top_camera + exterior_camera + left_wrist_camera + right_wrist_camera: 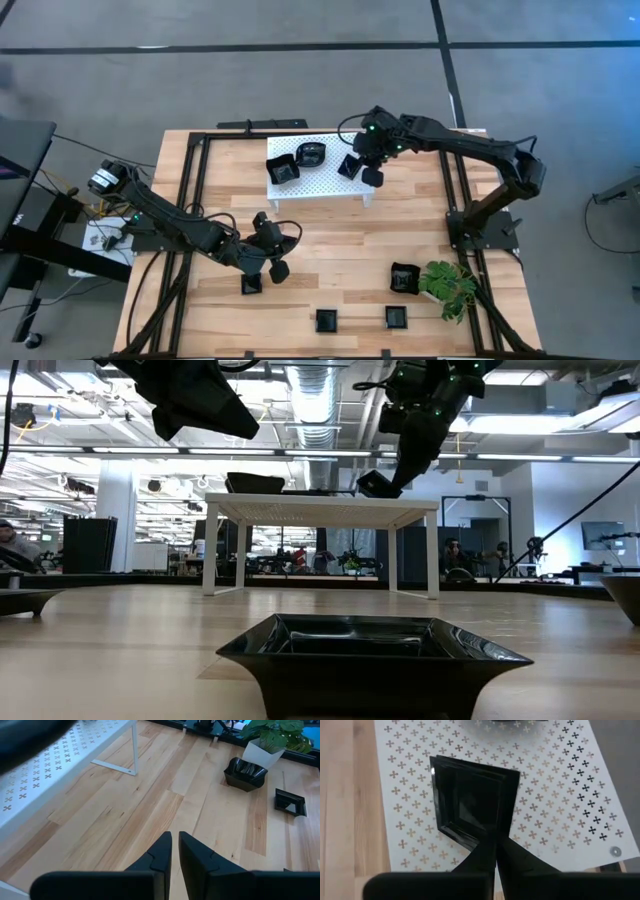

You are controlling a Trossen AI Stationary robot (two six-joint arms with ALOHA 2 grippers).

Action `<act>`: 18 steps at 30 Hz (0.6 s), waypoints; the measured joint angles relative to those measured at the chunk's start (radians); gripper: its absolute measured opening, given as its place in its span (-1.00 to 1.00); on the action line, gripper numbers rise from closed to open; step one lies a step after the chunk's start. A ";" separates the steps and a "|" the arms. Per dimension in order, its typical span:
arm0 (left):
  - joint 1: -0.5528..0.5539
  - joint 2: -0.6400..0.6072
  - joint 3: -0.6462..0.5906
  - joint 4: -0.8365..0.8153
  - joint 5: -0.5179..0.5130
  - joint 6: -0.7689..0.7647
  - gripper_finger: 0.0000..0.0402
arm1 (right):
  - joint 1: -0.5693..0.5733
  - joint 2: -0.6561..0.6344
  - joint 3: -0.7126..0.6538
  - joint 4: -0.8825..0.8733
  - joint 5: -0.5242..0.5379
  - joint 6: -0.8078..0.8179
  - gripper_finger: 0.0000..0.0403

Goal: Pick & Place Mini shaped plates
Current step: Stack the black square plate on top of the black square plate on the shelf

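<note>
A white perforated rack (318, 182) stands at the table's far middle. On it rest a square black plate (283, 170) and a rounded one (313, 154). Over the rack's right part, my right gripper (495, 840) is shut on a third plate, square and glossy (470, 800). My left gripper (175, 837) hangs shut and empty above bare wood at the near left (275, 262). More black plates lie on the table: (251, 285), (326, 320), (397, 317), and a wavy-edged one (404, 278). My right gripper pinches the square plate's rim at the corner nearest the wrist (490, 831) between its two fingers. The fingers slant down from above, coming from the table's right. The plate sits tilted (376, 483) just over the rack's top; whether its low edge touches the rack I cannot tell.
A green plant in a white pot (450, 285) stands at the near right, beside the wavy-edged plate. One black plate (375, 650) sits close in front of the low camera. Open wood lies between the rack and the near row of plates.
</note>
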 joint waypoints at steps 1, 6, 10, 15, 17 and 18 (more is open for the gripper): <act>0.000 0.000 0.000 0.000 0.000 0.000 -0.83 | 0.000 0.003 0.000 0.002 0.000 0.000 -0.94; 0.000 0.000 0.000 0.000 0.000 0.000 -0.83 | 0.000 0.004 0.000 0.008 0.003 0.000 -0.72; 0.000 0.000 0.000 0.000 0.000 0.000 -0.83 | 0.000 0.000 0.000 0.014 0.003 -0.003 -0.58; 0.000 0.000 0.000 0.000 0.000 0.000 -0.83 | 0.004 -0.005 0.018 -0.001 0.003 -0.029 -0.50; 0.000 0.000 0.000 0.000 0.000 0.000 -0.83 | 0.012 -0.005 0.054 -0.036 0.003 -0.029 -0.49; 0.000 0.000 0.000 0.000 0.000 0.000 -0.83 | 0.020 -0.005 0.076 -0.059 0.003 -0.027 -0.49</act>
